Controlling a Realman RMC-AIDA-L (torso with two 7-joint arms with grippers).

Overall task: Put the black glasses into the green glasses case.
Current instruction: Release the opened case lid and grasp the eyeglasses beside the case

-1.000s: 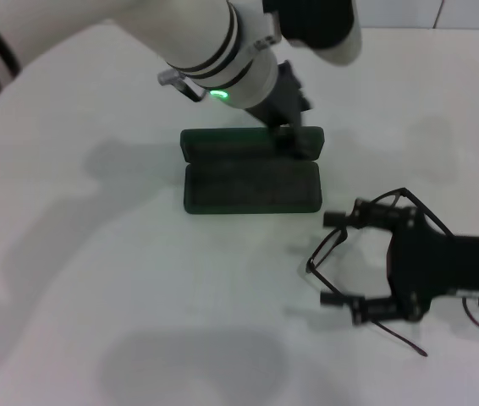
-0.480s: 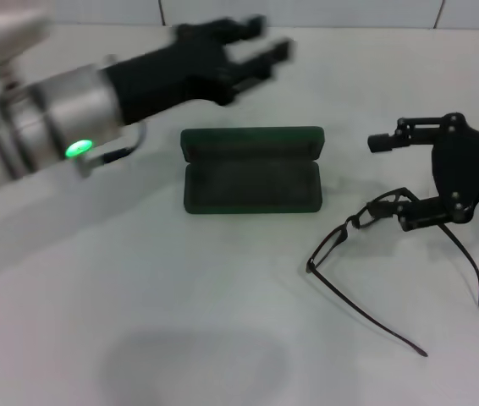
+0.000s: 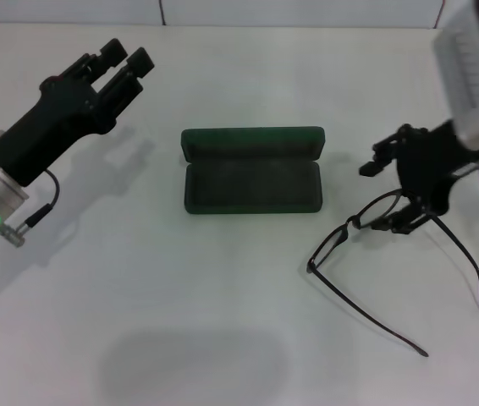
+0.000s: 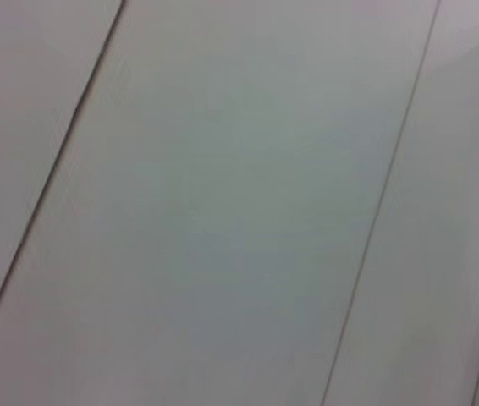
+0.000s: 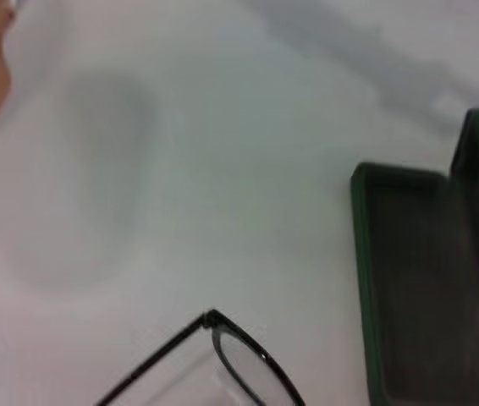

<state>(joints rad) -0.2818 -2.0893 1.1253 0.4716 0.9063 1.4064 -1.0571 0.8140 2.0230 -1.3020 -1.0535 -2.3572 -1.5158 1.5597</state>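
Note:
The green glasses case (image 3: 252, 173) lies open in the middle of the table, lid to the back; it also shows in the right wrist view (image 5: 426, 288). The black glasses (image 3: 349, 233) lie on the table right of the case with both temple arms spread toward the front right; one corner of the frame shows in the right wrist view (image 5: 235, 359). My right gripper (image 3: 378, 196) is open, just above the right part of the frame, with one finger over the lens area. My left gripper (image 3: 123, 57) is open and empty at the back left, well away from the case.
The table top (image 3: 180, 321) is plain white. The left wrist view shows only a pale surface with thin seams (image 4: 222, 211). A faint shadow lies on the table in front of the case.
My left arm has swung from the case's lid out to the back left. My right gripper has turned and lowered over the glasses. The glasses lie on the table, temple arms spread.

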